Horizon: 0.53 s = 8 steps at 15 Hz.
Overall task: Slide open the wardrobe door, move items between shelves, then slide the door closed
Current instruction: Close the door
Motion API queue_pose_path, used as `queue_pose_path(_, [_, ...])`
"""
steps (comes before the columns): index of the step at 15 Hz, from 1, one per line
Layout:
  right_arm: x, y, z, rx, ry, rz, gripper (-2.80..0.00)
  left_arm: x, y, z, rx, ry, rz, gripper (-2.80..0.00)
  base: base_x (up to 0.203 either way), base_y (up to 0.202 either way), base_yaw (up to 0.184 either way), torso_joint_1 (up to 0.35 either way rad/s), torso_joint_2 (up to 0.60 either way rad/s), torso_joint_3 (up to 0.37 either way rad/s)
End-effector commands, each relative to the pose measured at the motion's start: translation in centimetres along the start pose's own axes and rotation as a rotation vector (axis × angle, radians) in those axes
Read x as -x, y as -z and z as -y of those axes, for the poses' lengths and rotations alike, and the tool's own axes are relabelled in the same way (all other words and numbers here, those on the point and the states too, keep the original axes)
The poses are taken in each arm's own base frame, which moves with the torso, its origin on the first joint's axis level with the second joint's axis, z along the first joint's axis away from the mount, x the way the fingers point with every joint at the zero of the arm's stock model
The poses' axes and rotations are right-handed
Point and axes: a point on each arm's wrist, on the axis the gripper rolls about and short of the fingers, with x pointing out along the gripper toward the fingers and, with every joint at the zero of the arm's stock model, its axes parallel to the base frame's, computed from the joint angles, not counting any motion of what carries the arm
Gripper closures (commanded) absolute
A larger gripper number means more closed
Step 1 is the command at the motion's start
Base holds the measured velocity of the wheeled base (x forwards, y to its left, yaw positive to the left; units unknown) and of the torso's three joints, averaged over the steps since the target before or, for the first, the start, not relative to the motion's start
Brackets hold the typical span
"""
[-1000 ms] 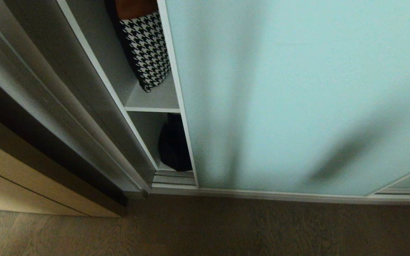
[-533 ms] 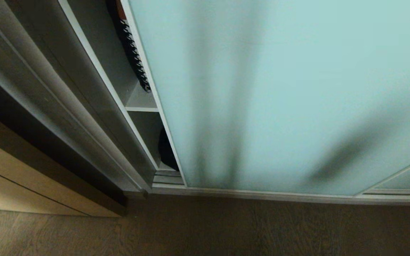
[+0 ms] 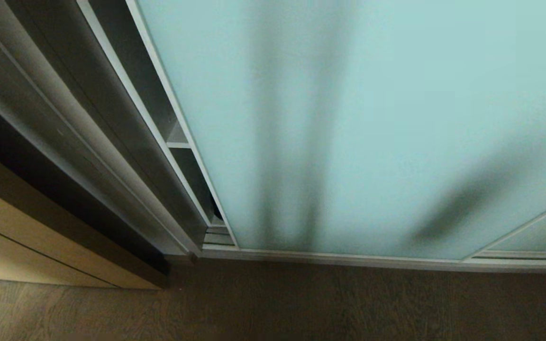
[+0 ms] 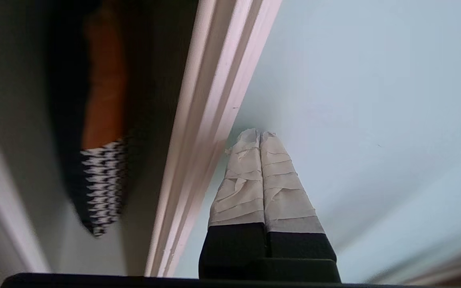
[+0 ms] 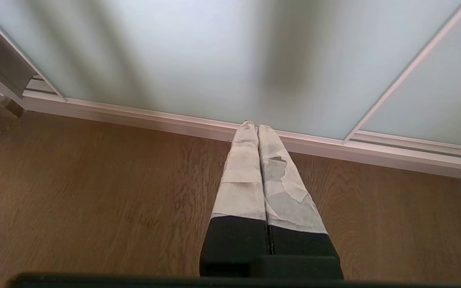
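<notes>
Sliding leftward since a second ago, the sliding wardrobe door now covers nearly the whole opening; we note that only a thin sliver of the wardrobe interior remains exposed at its left edge, where before a wide gap showed a houndstooth cushion and the black bag. From the head view we can still make out one of the shelves as a short pale strip in that gap, and below it a tiny dark patch against the door frame, too small for us to identify. The door's silver frame runs along its bottom edge above the track, and a second frosted panel overlaps it at the far right.

We see the left gripper with its taped jaws pressed together, holding nothing, tips touching the frosted glass just beside the door's left frame edge. Past that frame, in the left wrist view, the houndstooth cushion with an orange item above it sits on a shelf inside.

Our right gripper hangs low, well apart from the left one, jaws likewise together and empty, pointing at the bottom rail of the door over the wooden floor. At the left of the head view stands a light wood panel.
</notes>
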Motion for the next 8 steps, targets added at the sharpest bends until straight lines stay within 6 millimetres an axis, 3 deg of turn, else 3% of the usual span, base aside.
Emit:
queue_pose_path(1, [0.0, 0.0, 0.0, 0.0, -0.001, 0.002, 0.0, 0.3, -0.2, -0.7, -0.013, -0.035, 0.003, 0.0, 0.0, 0.0, 0.0, 0.0, 0.0, 0.0])
queue_pose_path(8, [0.0, 0.0, 0.0, 0.0, -0.001, 0.002, 0.0, 1.6, -0.9, -1.8, -0.037, -0.092, 0.022, 0.0, 0.0, 0.0, 0.0, 0.0, 0.0, 0.0])
